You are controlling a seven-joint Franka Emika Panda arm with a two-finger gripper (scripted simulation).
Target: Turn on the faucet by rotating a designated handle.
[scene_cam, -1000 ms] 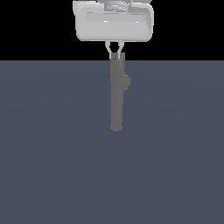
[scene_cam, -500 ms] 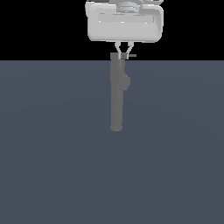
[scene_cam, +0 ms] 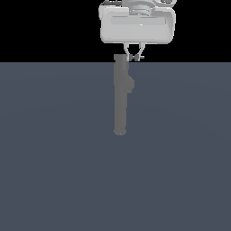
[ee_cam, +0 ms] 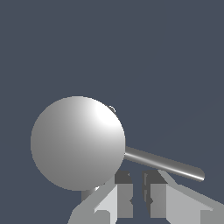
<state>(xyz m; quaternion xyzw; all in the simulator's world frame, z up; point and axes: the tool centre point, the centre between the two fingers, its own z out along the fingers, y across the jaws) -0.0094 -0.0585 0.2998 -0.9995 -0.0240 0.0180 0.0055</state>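
Note:
The faucet (scene_cam: 120, 97) is a matte gray column standing upright on the dark floor, with a small side bump (scene_cam: 131, 85) and a rounded lower end. In the wrist view its cap end shows as a large round disc (ee_cam: 78, 143). The handle (ee_cam: 164, 165) is a thin light-gray rod sticking out sideways from the cap; in the exterior view only a short stub (scene_cam: 140, 57) shows. My gripper (scene_cam: 135, 56) hangs over the faucet's cap end, on the handle's side. Its fingers (ee_cam: 124, 192) stand close together with a narrow gap, holding nothing, right next to the rod.
A flat dark blue-gray floor (scene_cam: 54, 171) stretches all around the faucet. Black background lies behind the gripper body (scene_cam: 137, 25). No other objects show.
My gripper has moved toward the exterior view's right, from over the cap to the handle's side. The faucet column has not moved.

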